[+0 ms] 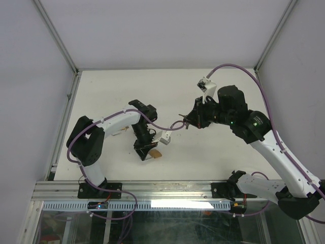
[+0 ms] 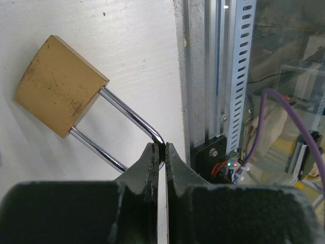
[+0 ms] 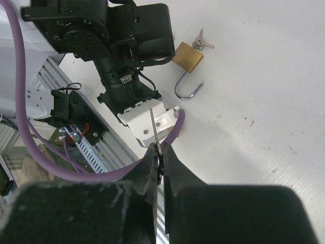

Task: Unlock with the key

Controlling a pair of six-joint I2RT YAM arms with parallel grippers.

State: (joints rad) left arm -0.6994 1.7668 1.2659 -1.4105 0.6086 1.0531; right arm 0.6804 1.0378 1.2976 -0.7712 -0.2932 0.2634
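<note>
Pinching the shackle (image 2: 137,119) bend, left gripper (image 2: 161,148) holds the brass padlock (image 2: 58,84) above the table (image 2: 127,35) beside the rail (image 2: 203,76); right gripper (image 3: 159,150), clamped on a thin key (image 3: 152,124), hovers apart, likely lining up insertion.

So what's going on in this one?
The left pincer is shut on the shackle of a brass padlock held above the table by the front rail; the shackle is closed. The right pincer is shut on what looks like a key, held apart from that lock. A second padlock, its shackle apparently open, lies further back with keys.
</note>
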